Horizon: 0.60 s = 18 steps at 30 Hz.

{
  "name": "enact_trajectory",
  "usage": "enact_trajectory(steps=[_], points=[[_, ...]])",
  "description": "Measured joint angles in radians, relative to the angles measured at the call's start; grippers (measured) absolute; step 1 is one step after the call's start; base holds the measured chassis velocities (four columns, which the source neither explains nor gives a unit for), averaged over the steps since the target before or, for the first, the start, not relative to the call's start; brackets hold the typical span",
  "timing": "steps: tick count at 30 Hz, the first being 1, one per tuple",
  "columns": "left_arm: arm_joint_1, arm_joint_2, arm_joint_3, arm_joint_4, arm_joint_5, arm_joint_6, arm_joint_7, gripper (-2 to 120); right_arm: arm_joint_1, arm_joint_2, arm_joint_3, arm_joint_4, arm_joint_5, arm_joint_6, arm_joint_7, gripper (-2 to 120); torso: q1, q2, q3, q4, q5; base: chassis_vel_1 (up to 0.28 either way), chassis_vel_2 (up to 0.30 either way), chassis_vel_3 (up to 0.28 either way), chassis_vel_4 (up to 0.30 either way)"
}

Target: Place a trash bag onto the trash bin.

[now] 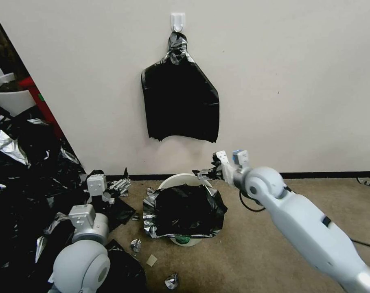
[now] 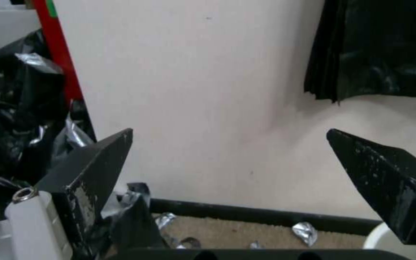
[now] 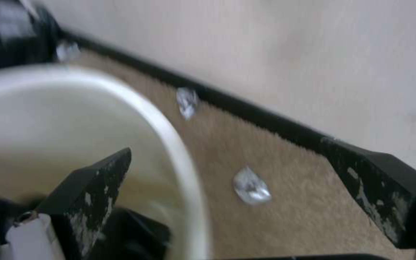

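The cream-white trash bin (image 1: 184, 179) stands on the carpet by the wall. A glossy black trash bag (image 1: 185, 211) lies crumpled over its front half, leaving the back rim bare. My right gripper (image 1: 206, 173) is at the bin's back right edge. In the right wrist view this gripper (image 3: 228, 144) is open, one finger (image 3: 90, 196) over the bin's inside and the other (image 3: 384, 187) outside the rim (image 3: 181, 155). My left gripper (image 1: 117, 185) hovers high to the left of the bin, open and holding nothing (image 2: 230, 130).
A thick stack of black bags (image 1: 180, 101) hangs from a white wall hook (image 1: 177, 21). A big heap of black and silver scraps (image 1: 22, 162) covers the floor at the left, with a white plant pot (image 1: 9, 97) behind. Small foil bits (image 1: 171, 281) dot the carpet.
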Motion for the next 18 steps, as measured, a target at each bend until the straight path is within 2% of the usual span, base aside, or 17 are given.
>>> enact_trajectory(steps=[2, 3, 9, 11, 13, 16, 18], points=[[0.0, -0.001, -0.001, 0.0, 0.0, -0.001, 0.0, 100, 0.002, 0.004, 0.001, -0.017, -0.035, 0.0, -0.04, 100, 0.0, 0.0, 0.0, 0.0, 0.0, 0.0, 0.0, 0.0, 0.0], [0.002, -0.007, -0.004, 0.0, 0.0, -0.006, -0.002, 100, 0.006, 0.023, 0.013, -0.061, -0.146, 0.001, -0.158, 100, 0.0, 0.0, 0.0, 0.0, -0.0001, 0.0, 0.0, 0.0, 0.0], [0.014, -0.023, 0.0, 0.0, 0.0, -0.015, -0.003, 100, 0.011, 0.046, 0.018, -0.097, -0.207, 0.004, -0.207, 97, 0.0, 0.0, 0.0, 0.0002, -0.0001, 0.0, 0.0, 0.0, 0.0], [0.016, -0.035, 0.009, 0.006, 0.003, -0.025, -0.004, 100, 0.012, 0.058, 0.016, -0.104, -0.206, 0.006, -0.208, 81, 0.0, 0.0, 0.0, 0.0001, -0.0003, 0.0, 0.0, 0.0, 0.0], [0.016, -0.037, 0.011, 0.008, 0.005, -0.028, -0.004, 100, 0.011, 0.061, 0.016, -0.104, -0.202, 0.006, -0.206, 80, 0.0, 0.0, 0.0, 0.0001, -0.0003, 0.0, 0.0, 0.0, 0.0], [0.015, -0.04, 0.017, 0.011, 0.009, -0.033, -0.006, 100, 0.005, 0.072, 0.016, -0.1, -0.183, 0.008, -0.187, 63, 0.0, 0.0, 0.0, 0.0001, -0.0003, 0.0, 0.0, 0.0, 0.0], [0.015, -0.04, 0.018, 0.012, 0.01, -0.034, -0.006, 100, 0.004, 0.073, 0.016, -0.098, -0.18, 0.008, -0.182, 61, 0.0, 0.0, 0.0, 0.0002, -0.0003, 0.0, 0.0, 0.0, 0.0]])
